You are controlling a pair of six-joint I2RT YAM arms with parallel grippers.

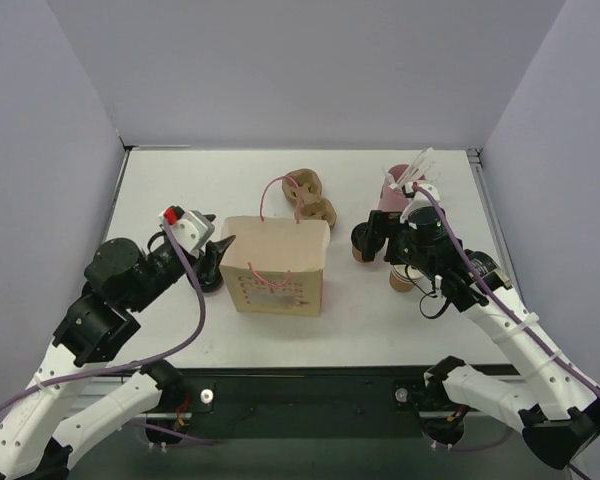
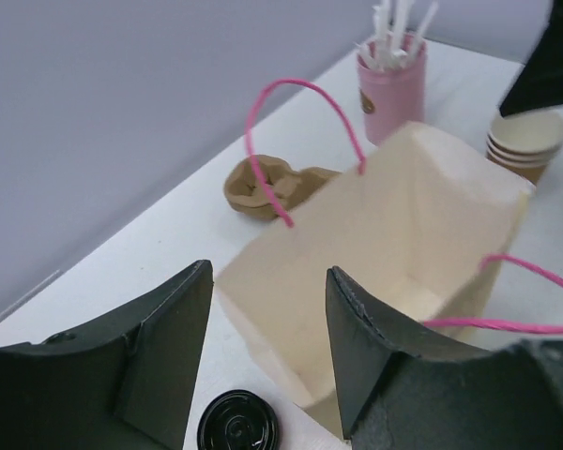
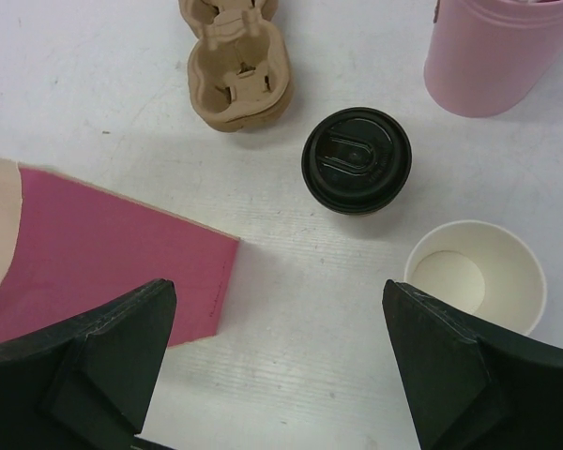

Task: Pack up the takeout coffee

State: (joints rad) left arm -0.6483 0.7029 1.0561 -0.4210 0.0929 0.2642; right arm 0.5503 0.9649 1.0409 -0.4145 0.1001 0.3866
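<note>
Right wrist view: the right tool (image 3: 277,292) hangs spread wide, holding nothing, over the surface (image 3: 94,122). An open paper cup (image 3: 476,277) stands upright just ahead, toward its right finger; the lidded coffee cup (image 3: 357,159) sits beyond, nearly centred. This arm is the nearer one, I judge. The left tool (image 2: 267,281), parted and empty, faces the paper bag (image 2: 394,225) at its open mouth.

Your white table (image 1: 180,180) carries a paper bag (image 2: 394,272) just ahead of the left fingers (image 2: 141,375) and a black lid (image 2: 236,424) between them. Beyond the right fingers (image 3: 84,366) stand a pulp tray (image 3: 235,66), lidded cup (image 3: 357,159), open cup (image 3: 476,274) and pink cup (image 3: 493,56).
</note>
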